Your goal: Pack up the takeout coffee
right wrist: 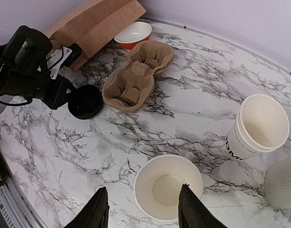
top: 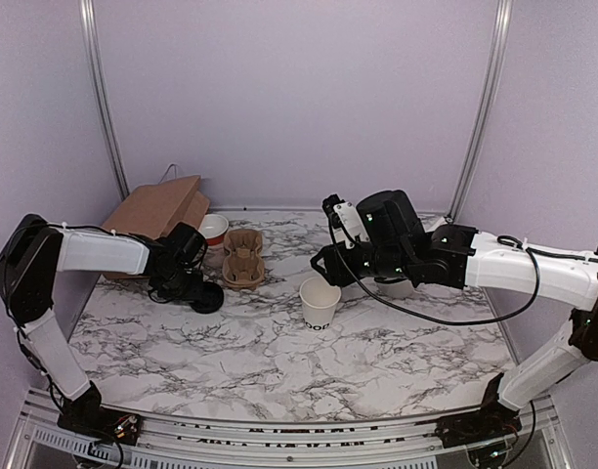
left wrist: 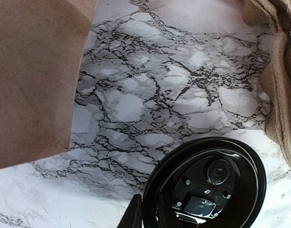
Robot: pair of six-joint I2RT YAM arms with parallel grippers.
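The small white paper cup (top: 320,303) with black lettering stands upright mid-table; the right wrist view looks down into it (right wrist: 168,186). My right gripper (right wrist: 143,190) is open and empty, hovering above it, the cup's left rim between the fingers (top: 325,266). The round black lid (top: 207,298) is at the left, near the carrier. In the left wrist view the lid (left wrist: 207,180) fills the lower right. One finger (left wrist: 133,216) is outside its rim and the other shows inside it. My left gripper (top: 190,285) looks shut on the lid's edge.
A brown two-cup carrier (top: 243,256) lies behind the lid, a red bowl (top: 213,230) and a brown paper bag (top: 157,210) at the back left. A stack of nested white cups (right wrist: 258,126) and a ribbed white tub (right wrist: 283,183) stand right of the cup.
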